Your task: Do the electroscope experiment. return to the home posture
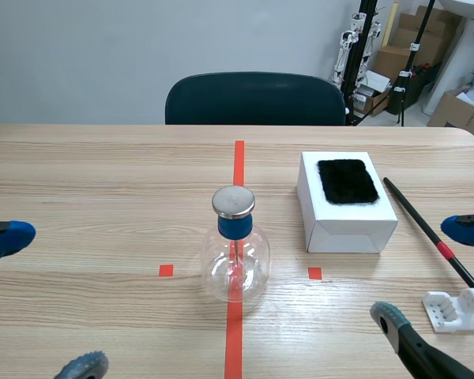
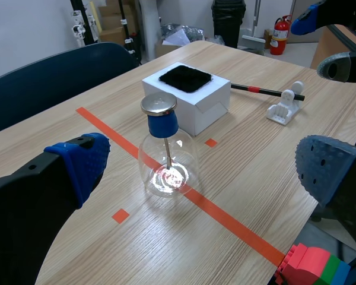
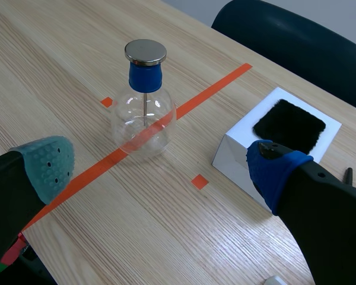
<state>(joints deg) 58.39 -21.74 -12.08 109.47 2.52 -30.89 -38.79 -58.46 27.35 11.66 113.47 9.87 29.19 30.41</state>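
The electroscope (image 1: 235,257) is a clear glass flask with a blue stopper and a flat metal cap, standing upright on the orange-red tape line. It shows in the left wrist view as the electroscope (image 2: 165,160) and in the right wrist view as the electroscope (image 3: 143,119), ahead of each gripper and apart from it. My left gripper (image 1: 43,304) is raised above the table's near left, open and empty. My right gripper (image 1: 428,275) sits at the near right, open and empty. Wide gaps separate the fingers of the left gripper (image 2: 204,161) and the right gripper (image 3: 160,166).
A white box (image 1: 347,225) topped with a black fur pad (image 1: 347,181) stands right of the flask. A black rod (image 1: 426,227) with a red band lies beyond it, near a white stand (image 1: 457,310). A dark chair (image 1: 255,99) is behind the table. Coloured blocks (image 2: 311,268) lie by the table's near edge.
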